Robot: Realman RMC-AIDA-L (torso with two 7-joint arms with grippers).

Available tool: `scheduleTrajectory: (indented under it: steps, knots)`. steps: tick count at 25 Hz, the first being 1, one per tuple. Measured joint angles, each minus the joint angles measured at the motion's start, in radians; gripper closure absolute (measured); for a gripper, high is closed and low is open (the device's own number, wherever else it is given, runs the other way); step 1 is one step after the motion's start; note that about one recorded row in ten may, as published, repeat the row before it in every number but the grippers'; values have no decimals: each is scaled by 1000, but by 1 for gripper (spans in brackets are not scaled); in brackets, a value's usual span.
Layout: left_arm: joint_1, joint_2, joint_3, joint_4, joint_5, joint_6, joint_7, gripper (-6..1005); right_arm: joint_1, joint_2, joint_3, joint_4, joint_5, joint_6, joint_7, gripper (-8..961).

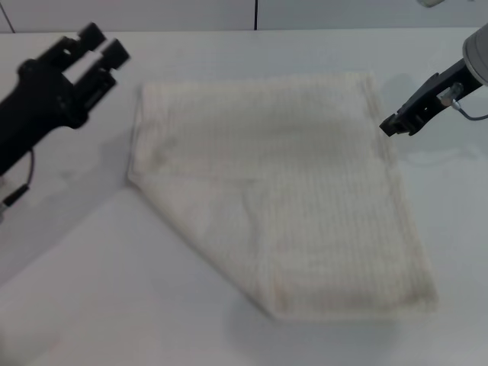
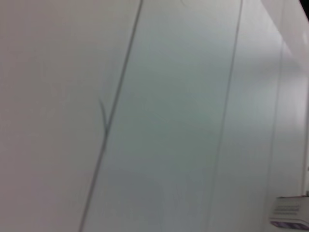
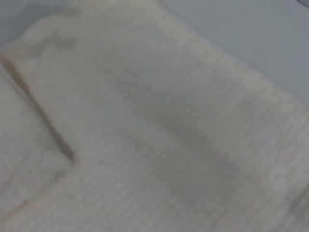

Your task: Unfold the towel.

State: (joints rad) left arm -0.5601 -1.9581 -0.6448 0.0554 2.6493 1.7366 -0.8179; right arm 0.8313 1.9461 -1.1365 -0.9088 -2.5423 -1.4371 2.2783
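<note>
The cream-white towel [image 1: 305, 191] lies flat on the white table [image 1: 91, 290]. Its near-left side runs as a diagonal fold line, with one corner turned in. My left gripper [image 1: 104, 43] is open and empty, raised off the towel's far-left corner. My right gripper [image 1: 393, 126] is at the towel's right edge, near the far-right corner. The right wrist view shows the towel [image 3: 169, 121] close up, with a layered hem edge [image 3: 48, 125]. The left wrist view shows wall panels and part of a printed box, no towel.
A wall [image 1: 229, 14] with a vertical panel seam runs behind the table's far edge. Bare table surface lies to the left and in front of the towel and to its right [image 1: 457, 229].
</note>
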Motion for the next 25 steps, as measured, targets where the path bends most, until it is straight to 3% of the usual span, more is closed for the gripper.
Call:
scheduleTrajectory:
  steps: [5, 18, 25]
  knots:
    - [-7, -30, 34, 8, 0, -9, 7, 507, -7, 8, 4, 3, -2, 18, 1, 954]
    - [-32, -37, 80, 31, 0, -11, 18, 507, -16, 19, 4, 3, -2, 52, 11, 954]
    - [-42, -52, 82, 38, -3, -31, 53, 506, -41, 30, 4, 12, -2, 83, 24, 954]
